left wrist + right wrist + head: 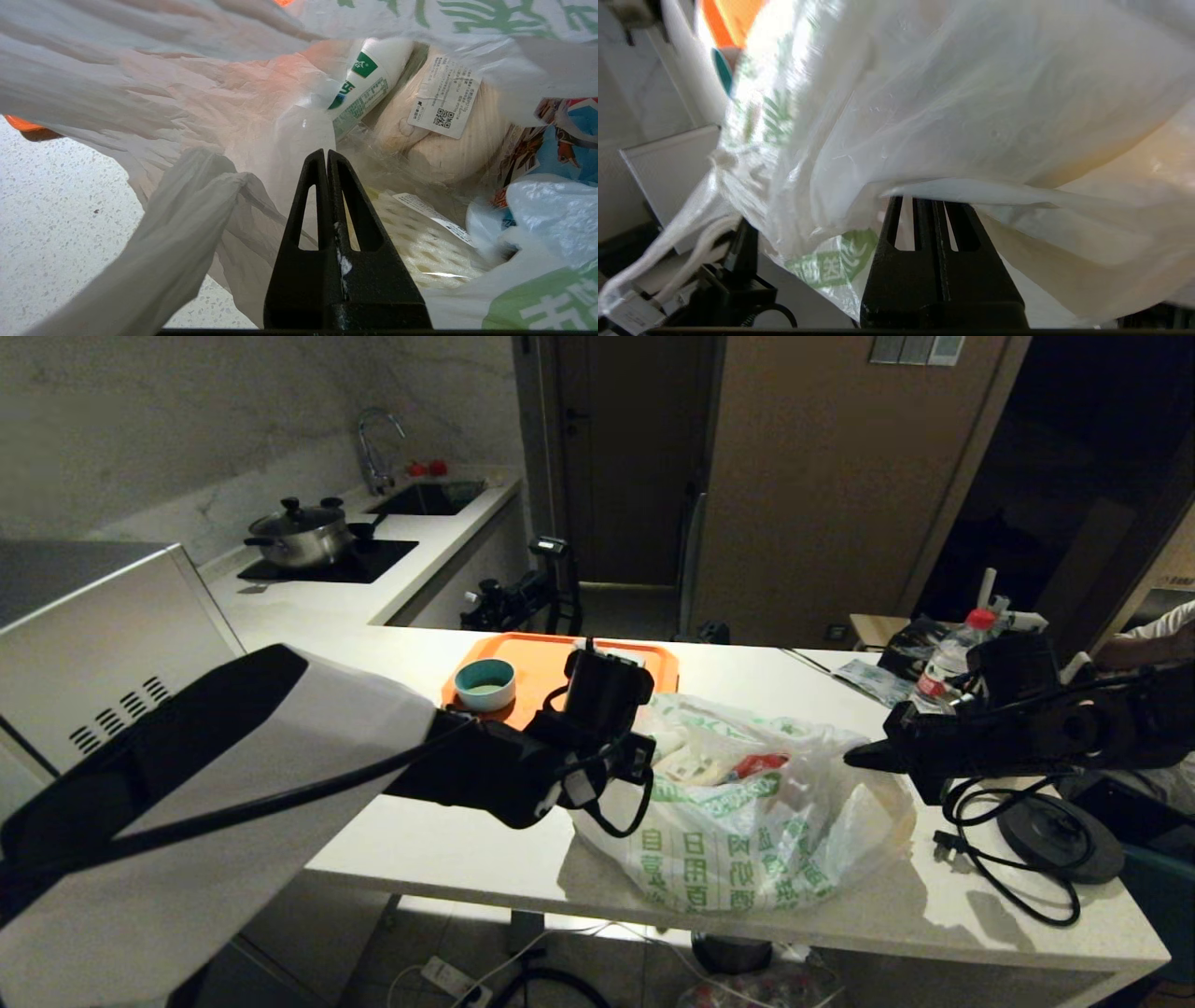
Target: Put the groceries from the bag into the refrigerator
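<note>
Groceries sit inside the bag [747, 831], which lies on the white bench [448, 859] in the lower middle of the head view. I see my left gripper [326, 156] at the bag's left side, its two black fingers clenched tight together with nothing between them. In the left wrist view the tips point into the open mouth of the bag. Just past them lies a white bottle [362, 86] with a green label, tilted, and beside it are pale beige lumps [444, 140] in clear wrap with a white sticker. A yellow foam net [420, 242] lies nearer the gripper.

My right gripper [864, 756] is at the bag's right edge in the head view. Its fingers are clenched too, and the tips are tucked under a fold of the bag's plastic.

An orange tray [532, 663] with a teal bowl [485, 683] sits behind the bag. A water bottle with a red cap [952, 658] stands at the right of the frame.
</note>
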You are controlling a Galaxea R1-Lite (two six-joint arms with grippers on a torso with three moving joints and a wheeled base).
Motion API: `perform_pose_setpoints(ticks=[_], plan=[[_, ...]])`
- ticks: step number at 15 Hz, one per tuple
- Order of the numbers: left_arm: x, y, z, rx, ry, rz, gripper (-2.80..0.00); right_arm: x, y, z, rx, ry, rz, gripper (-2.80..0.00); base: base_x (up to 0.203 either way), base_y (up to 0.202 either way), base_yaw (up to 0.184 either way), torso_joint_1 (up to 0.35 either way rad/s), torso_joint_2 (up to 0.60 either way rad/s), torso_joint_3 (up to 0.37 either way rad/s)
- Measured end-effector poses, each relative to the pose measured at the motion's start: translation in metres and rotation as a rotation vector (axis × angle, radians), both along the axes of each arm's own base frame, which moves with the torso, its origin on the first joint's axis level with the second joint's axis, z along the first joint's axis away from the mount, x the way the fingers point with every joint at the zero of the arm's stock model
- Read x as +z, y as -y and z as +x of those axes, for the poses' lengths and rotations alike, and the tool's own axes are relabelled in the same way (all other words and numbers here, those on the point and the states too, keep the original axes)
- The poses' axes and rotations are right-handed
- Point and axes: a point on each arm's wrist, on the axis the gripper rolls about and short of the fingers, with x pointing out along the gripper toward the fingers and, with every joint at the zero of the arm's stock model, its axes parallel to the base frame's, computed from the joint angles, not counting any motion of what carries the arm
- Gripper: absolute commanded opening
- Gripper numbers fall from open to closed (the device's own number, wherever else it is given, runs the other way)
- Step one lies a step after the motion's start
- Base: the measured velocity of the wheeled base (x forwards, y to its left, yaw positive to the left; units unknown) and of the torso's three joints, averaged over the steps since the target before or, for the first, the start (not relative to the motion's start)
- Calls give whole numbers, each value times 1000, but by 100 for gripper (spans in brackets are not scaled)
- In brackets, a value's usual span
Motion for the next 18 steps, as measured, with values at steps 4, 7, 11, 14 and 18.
perform_pose_setpoints(ticks=[4,7,11,14,18], plan=[[0,3,-3,-12,-3,-1,-280,15,-17,-10,61,71,6,-280,0,0,0,0,0,0],[0,3,-3,-14,-3,-1,-280,28,-46,-26,226,132,14,-280,0,0,0,0,0,0],[8,2,-8,-17,7,-8,-280,27,-69,-23,337,157,18,-280,0,0,0,0,0,0],[12,0,-12,-20,9,-10,-280,9,-74,-4,345,131,16,-280,0,0,0,0,0,0],[14,-1,-13,-20,10,-11,-280,-10,-71,29,325,130,11,-280,0,0,0,0,0,0]])
